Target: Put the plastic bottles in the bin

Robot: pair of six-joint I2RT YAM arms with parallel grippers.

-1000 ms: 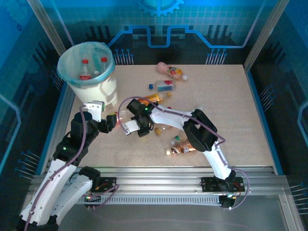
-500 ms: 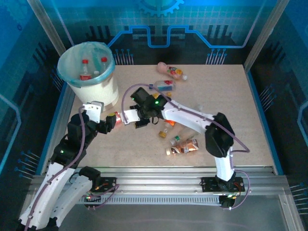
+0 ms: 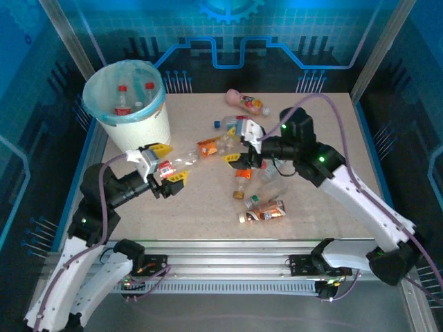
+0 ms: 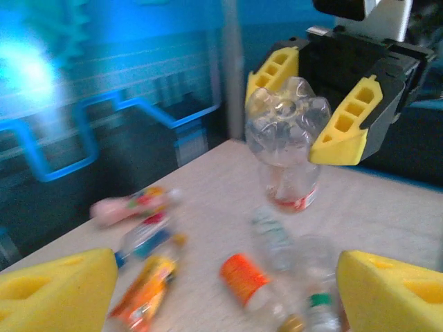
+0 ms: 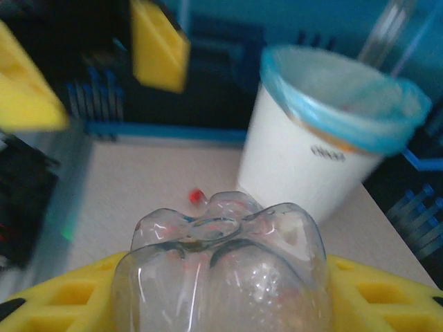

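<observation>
**Item:** clear bottle [image 5: 221, 263], base-first, pinched between the fingers of the right gripper [image 4: 299, 104] above the worktop [image 3: 332, 180], near the bin [image 5: 304, 166].
**Left gripper** [image 3: 168, 164]: fingers spread wide, facing it.
**Step, as judged:** hand-over toward the bin.
**Next calls for:** left fingers closing squarely on the base before the right lets go.

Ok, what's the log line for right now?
left gripper open | right gripper holding clear bottle | bin has bottles inside

Round white plastic bin [image 5: 297, 173] with translucent light-blue liner [image 5: 353, 128]. Clear plastic bottle [image 4: 285, 135], red-and-white label [image 4: 296, 200]; speckled beige tabletop [image 3: 208, 207].
</observation>
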